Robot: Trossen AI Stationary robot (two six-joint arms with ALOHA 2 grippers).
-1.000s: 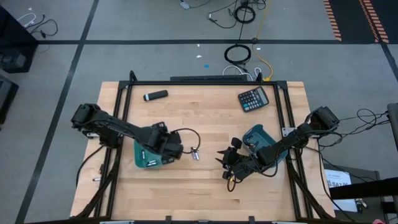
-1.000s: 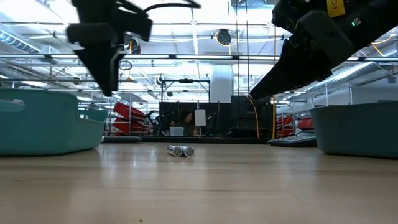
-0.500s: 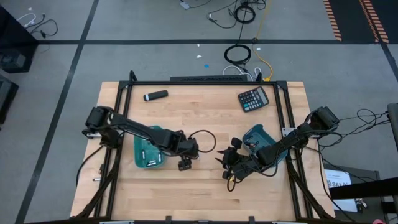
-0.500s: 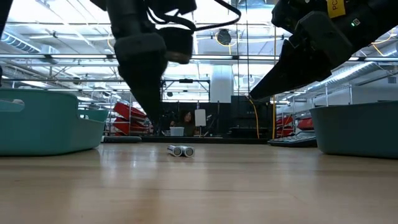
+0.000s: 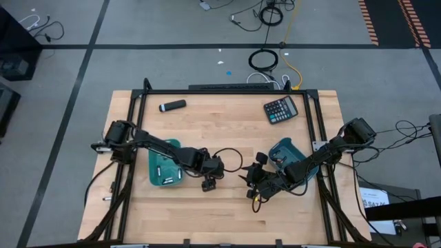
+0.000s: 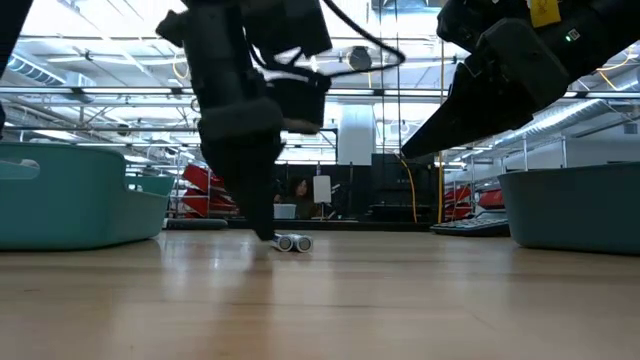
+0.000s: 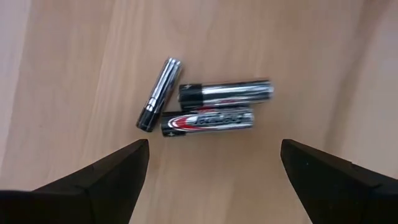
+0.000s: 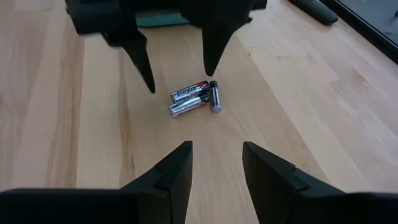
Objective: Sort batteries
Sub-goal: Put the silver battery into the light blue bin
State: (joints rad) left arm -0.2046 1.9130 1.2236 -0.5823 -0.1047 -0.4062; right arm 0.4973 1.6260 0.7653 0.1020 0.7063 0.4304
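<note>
High view: left bin (image 5: 165, 169) holds batteries (image 5: 167, 180), count unclear.

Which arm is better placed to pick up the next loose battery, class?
Left. Its open pincer hangs right over the three loose batteries, fingers either side; the right pincer, also open, waits farther off beside its bin.

- Three batteries (image 8: 194, 97) are seen lying together on the wooden table (image 8: 74, 124) at frame centre.
- The left gripper (image 8: 180, 59) is held open above them, fingers pointing down.
</note>
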